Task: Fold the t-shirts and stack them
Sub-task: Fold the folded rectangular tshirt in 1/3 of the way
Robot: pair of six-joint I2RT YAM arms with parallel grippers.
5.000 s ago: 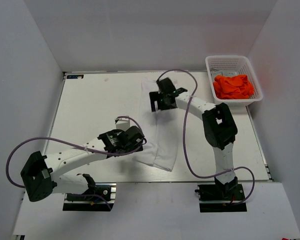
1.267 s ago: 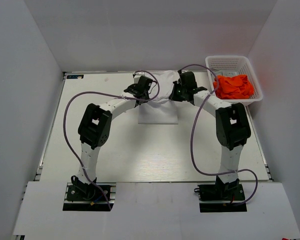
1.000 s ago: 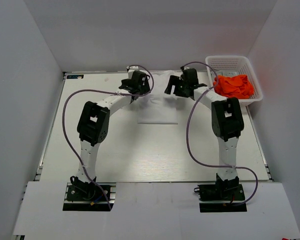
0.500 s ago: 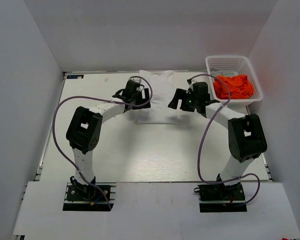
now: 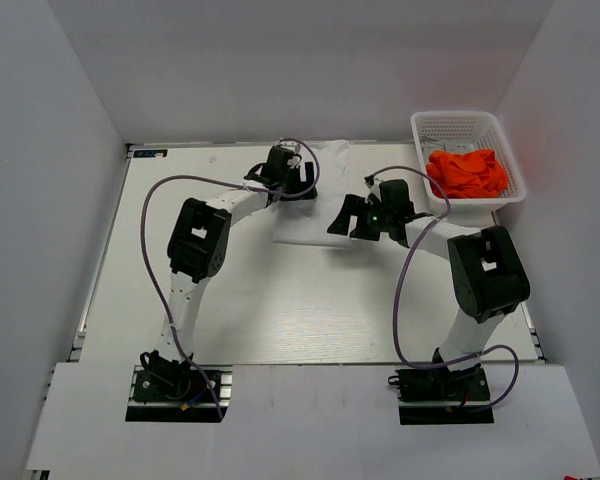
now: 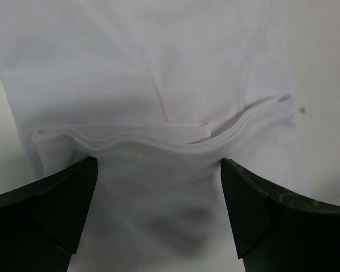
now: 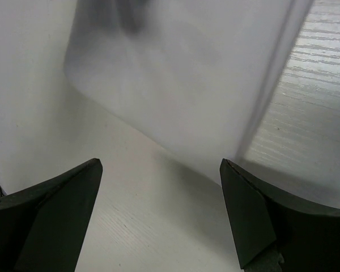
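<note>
In the half second before this moment, the left gripper point(image 6: 158, 170) has slid from the white t-shirt's point(image 5: 312, 222) outer edge, the side away from the basket point(image 5: 464, 122), farther in over the cloth and toward the back of the table point(image 5: 230, 290). The right gripper point(image 7: 158, 170) has drawn away from the basket to the shirt's near corner on the basket side. The shirt has stayed put as a folded rectangle, far shorter than the long strip it formed five seconds ago.

Seen from above, the white t-shirt lies flat on the table to the left of the basket, roughly alongside it and clear of it. The left gripper's jaws stand wide apart and hold nothing. Its wrist camera shows them low over the shirt, with a stepped edge of several thin folded layers running across between them. The right gripper's jaws are likewise spread and empty. They hang over the shirt's straight side edge, with bare wood-grained table showing beside the cloth.

The orange t-shirts point(image 5: 467, 172) lie crumpled in a heap inside the white lattice basket, filling its near half. A small dark label point(image 5: 150, 153) sits at the table's far corner, on the side opposite the basket. It is too small to read.
</note>
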